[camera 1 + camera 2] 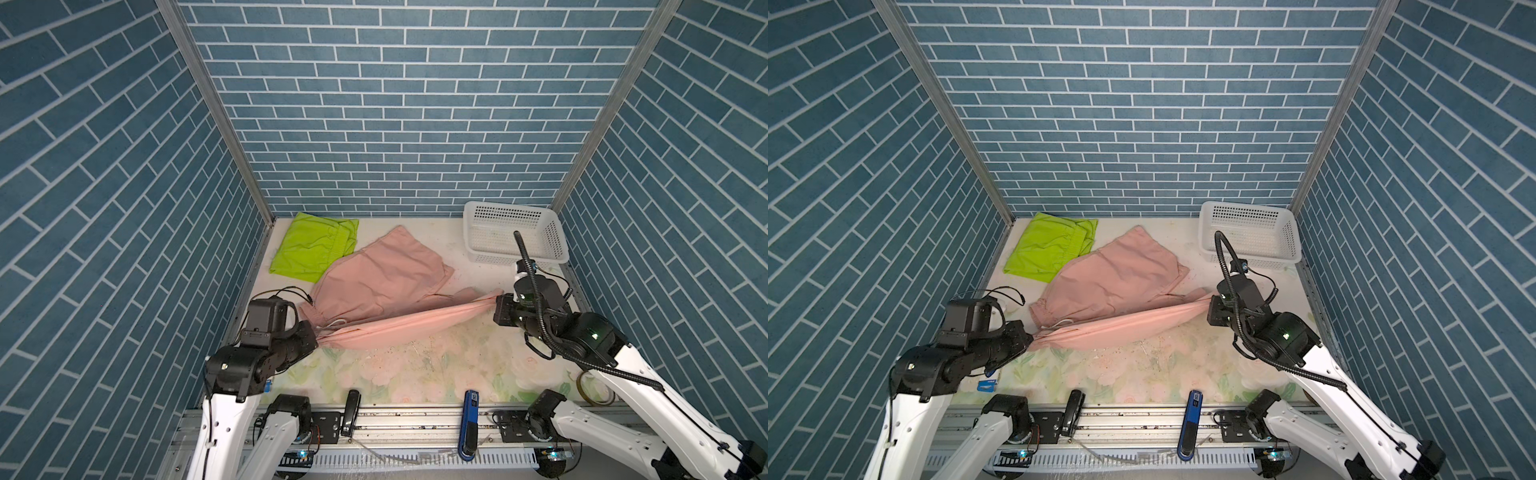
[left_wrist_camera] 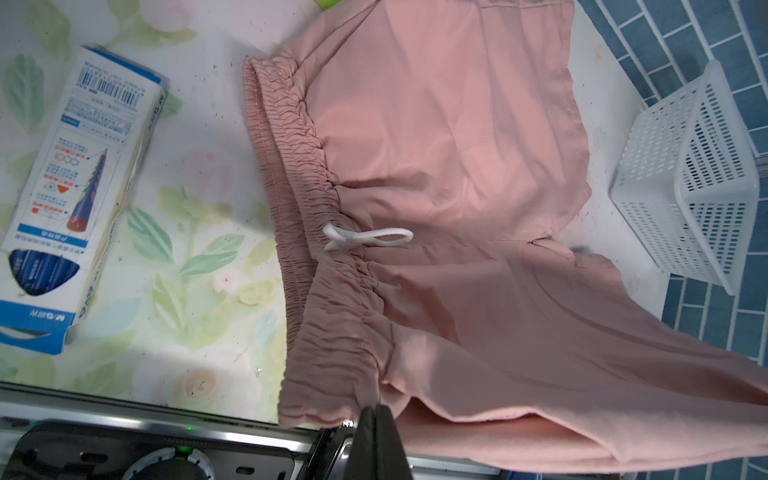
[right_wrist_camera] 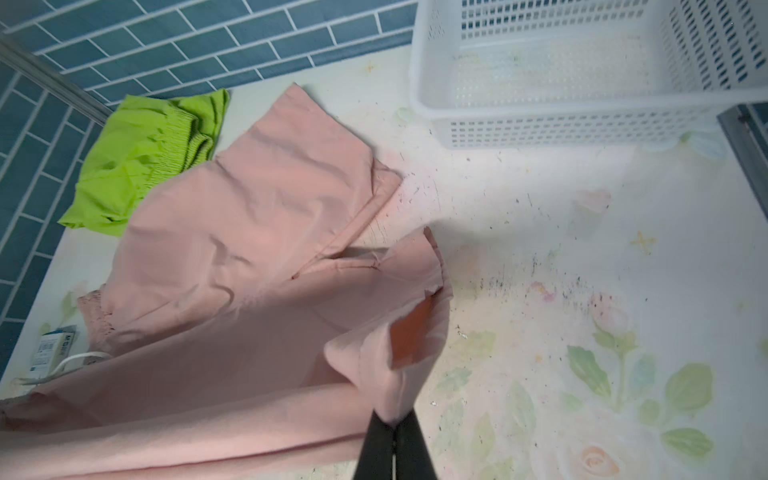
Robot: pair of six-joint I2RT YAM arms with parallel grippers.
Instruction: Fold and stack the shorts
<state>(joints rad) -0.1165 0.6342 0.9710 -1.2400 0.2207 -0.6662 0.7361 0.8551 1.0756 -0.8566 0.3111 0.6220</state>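
The salmon-pink shorts [image 1: 382, 278] [image 1: 1113, 278] lie spread over the middle of the table, white drawstring [image 2: 365, 239] showing at the gathered waistband. Their near edge is lifted and stretched taut between my two grippers. My left gripper [image 1: 318, 338] [image 2: 376, 411] is shut on the waistband's near end. My right gripper [image 1: 498, 301] [image 3: 392, 419] is shut on a corner of the near leg's hem. The lime-green shorts [image 1: 307, 249] [image 3: 137, 166] lie folded at the back left, and the pink shorts [image 3: 228, 249] overlap their near corner.
A white perforated basket [image 1: 515, 237] [image 3: 561, 124] stands empty at the back right. A blue-and-white pen box [image 2: 75, 187] lies near the left arm. A black stapler [image 1: 351, 411], a blue stapler [image 1: 469, 419] and a tape roll [image 1: 596, 388] sit along the front edge. Brick-pattern walls close three sides.
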